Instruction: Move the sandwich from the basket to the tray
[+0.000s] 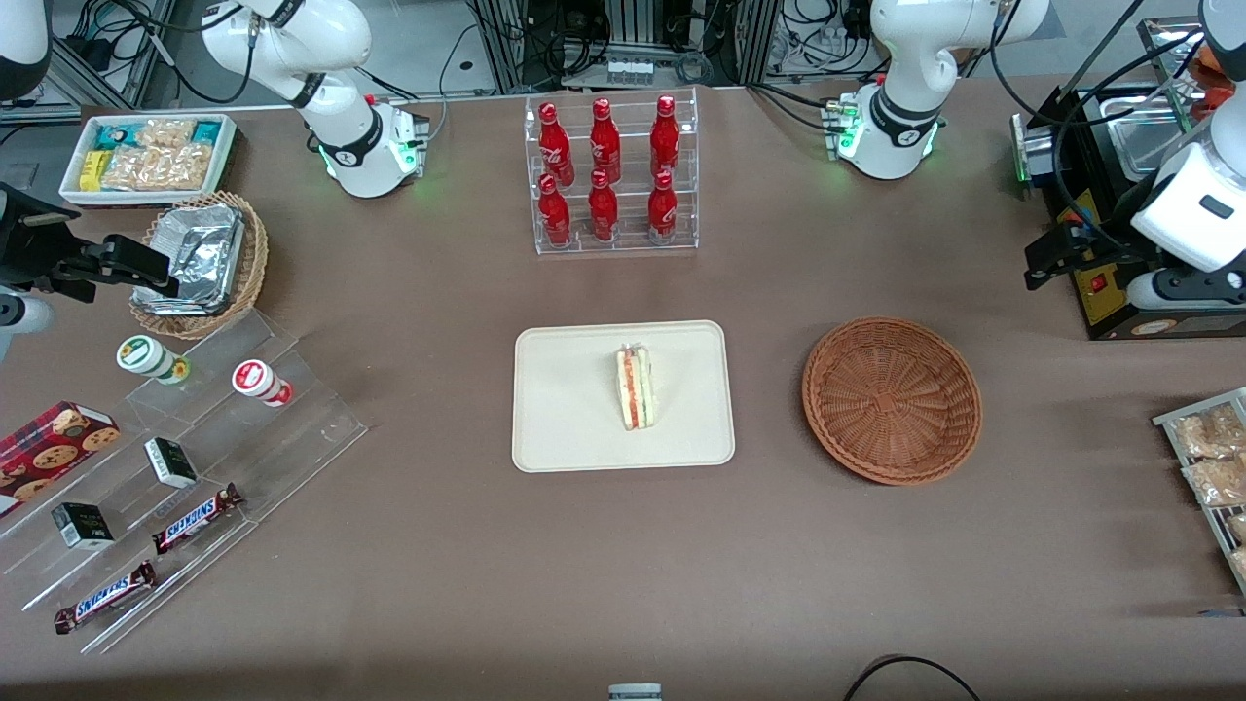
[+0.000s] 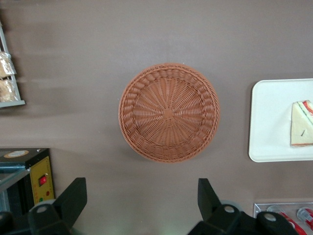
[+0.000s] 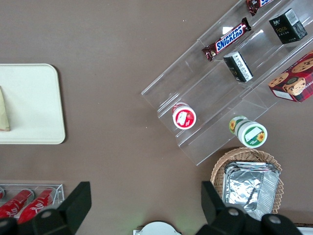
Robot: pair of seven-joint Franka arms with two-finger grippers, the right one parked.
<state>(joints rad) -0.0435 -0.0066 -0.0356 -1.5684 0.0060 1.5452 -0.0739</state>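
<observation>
The sandwich (image 1: 638, 389), a white-bread wedge with red and green filling, lies on the cream tray (image 1: 565, 419) at the table's middle. It also shows on the tray (image 2: 271, 122) in the left wrist view, as a sandwich (image 2: 302, 123) at the frame's edge. Beside the tray, toward the working arm's end, the reddish-brown wicker basket (image 1: 891, 399) holds nothing. My gripper (image 1: 1046, 261) hangs high, farther from the front camera than the basket (image 2: 168, 112) and toward the working arm's end. The gripper (image 2: 142, 191) is open, with bare tablecloth between its fingers.
An acrylic rack of red bottles (image 1: 611, 175) stands farther back than the tray. A black appliance (image 1: 1110, 195) sits by my gripper, with a rack of snack bags (image 1: 1207, 458) nearer the camera. Acrylic steps with snacks (image 1: 195, 458) and a foil-lined basket (image 1: 204, 258) occupy the parked arm's end.
</observation>
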